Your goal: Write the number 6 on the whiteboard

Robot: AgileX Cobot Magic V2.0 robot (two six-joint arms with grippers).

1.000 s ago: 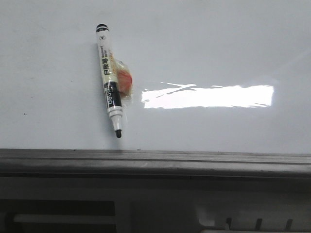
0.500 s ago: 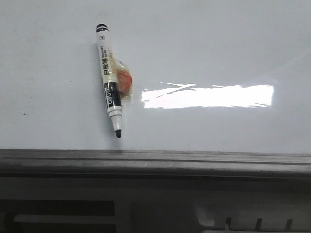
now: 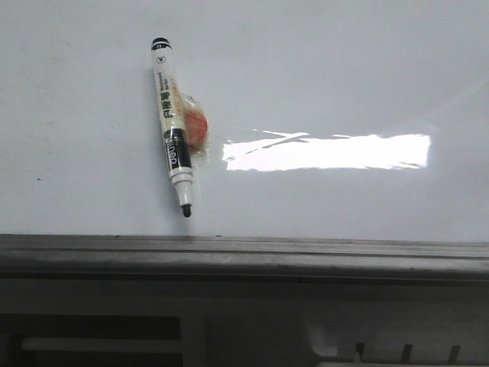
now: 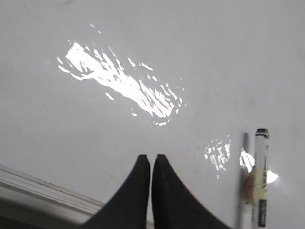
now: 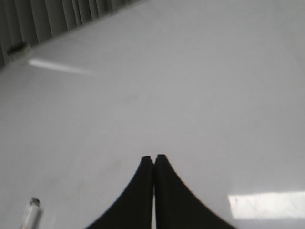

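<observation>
The whiteboard (image 3: pixel 321 84) fills the front view, glossy white, with a grey frame edge (image 3: pixel 244 252) along its near side and a bright rectangular glare. No number 6 shows on it. A white marker pen (image 3: pixel 172 126) lies on the board's left part, black tip toward the frame, with an orange lump taped to its side. The pen also shows in the left wrist view (image 4: pixel 260 179) and its end in the right wrist view (image 5: pixel 31 212). My left gripper (image 4: pixel 151 157) is shut and empty above the board near the frame. My right gripper (image 5: pixel 154 158) is shut and empty over bare board.
The board's frame edge (image 4: pixel 43 191) runs close beside my left gripper. Grey vertical slats (image 5: pixel 62 16) stand beyond the board's far edge in the right wrist view. Below the frame in the front view lies grey robot base structure (image 3: pixel 244 329).
</observation>
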